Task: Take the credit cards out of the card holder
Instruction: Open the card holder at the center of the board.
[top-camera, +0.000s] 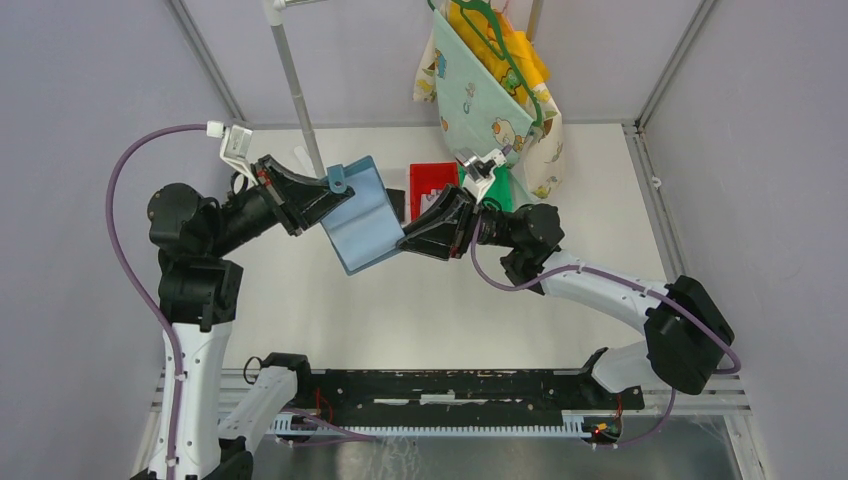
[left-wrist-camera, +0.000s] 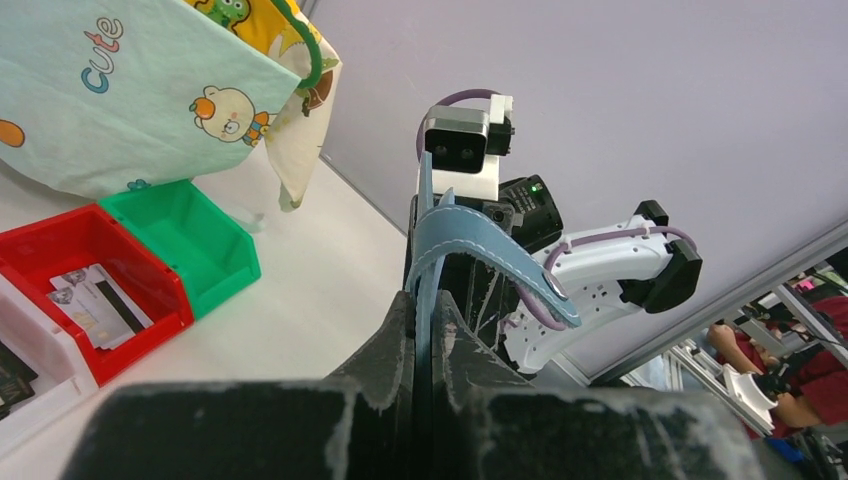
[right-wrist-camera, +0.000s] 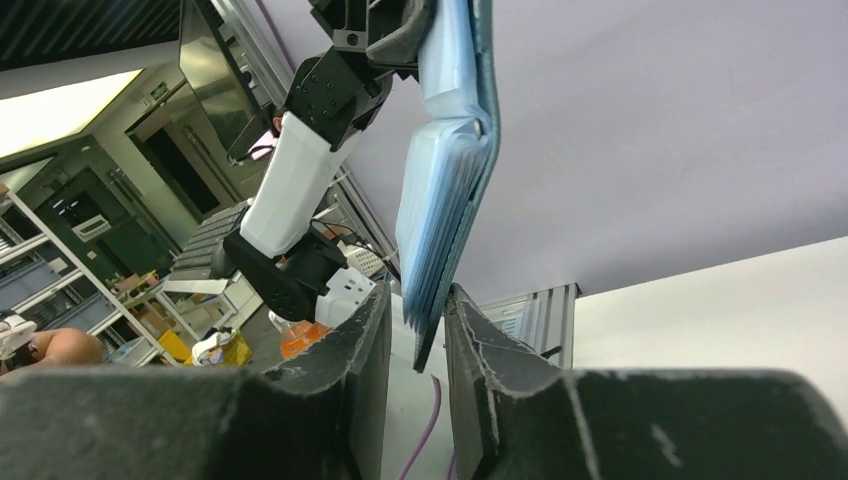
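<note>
The card holder (top-camera: 362, 222) hangs open in the air above the bench (top-camera: 330, 300), spanning the gap between your two arms. Your left pincer (top-camera: 330, 197) is clenched on the edge by the snap tab (top-camera: 337, 180). Your right pincer (top-camera: 405, 240) straddles the opposite edge, its jaws parted with slack around it. Credit cards (left-wrist-camera: 95, 300) lie in the red bin (left-wrist-camera: 150, 262).
</note>
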